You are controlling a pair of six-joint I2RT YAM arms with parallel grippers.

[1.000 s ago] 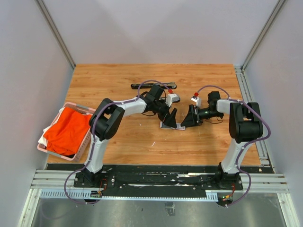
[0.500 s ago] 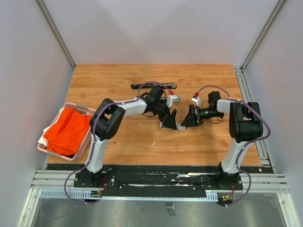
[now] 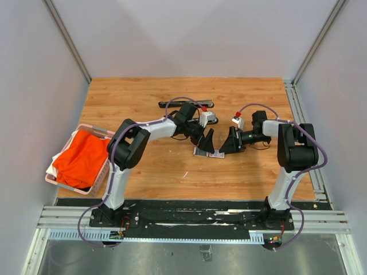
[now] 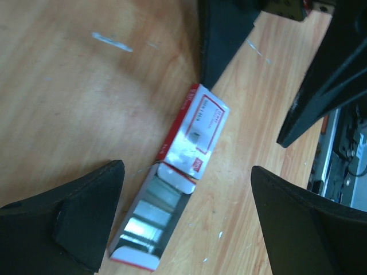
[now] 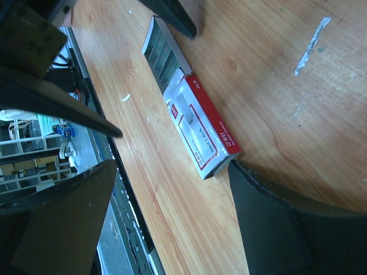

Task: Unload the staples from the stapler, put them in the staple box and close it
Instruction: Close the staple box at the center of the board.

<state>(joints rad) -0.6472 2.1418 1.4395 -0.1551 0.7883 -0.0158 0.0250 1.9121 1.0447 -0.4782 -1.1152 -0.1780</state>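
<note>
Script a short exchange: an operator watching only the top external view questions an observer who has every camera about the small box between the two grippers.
Operator: Is that box closed?
Observer: No. The left wrist view shows the box with its tray slid partly out.
Operator: Where is the left gripper relative to it?
Observer: The left gripper is open and straddles the box, which lies flat on the table.

White-and-red box [image 4: 198,129], orange cloth [image 3: 83,157] in pink basket [image 3: 94,129], wood-grain table [image 3: 143,97].
</note>
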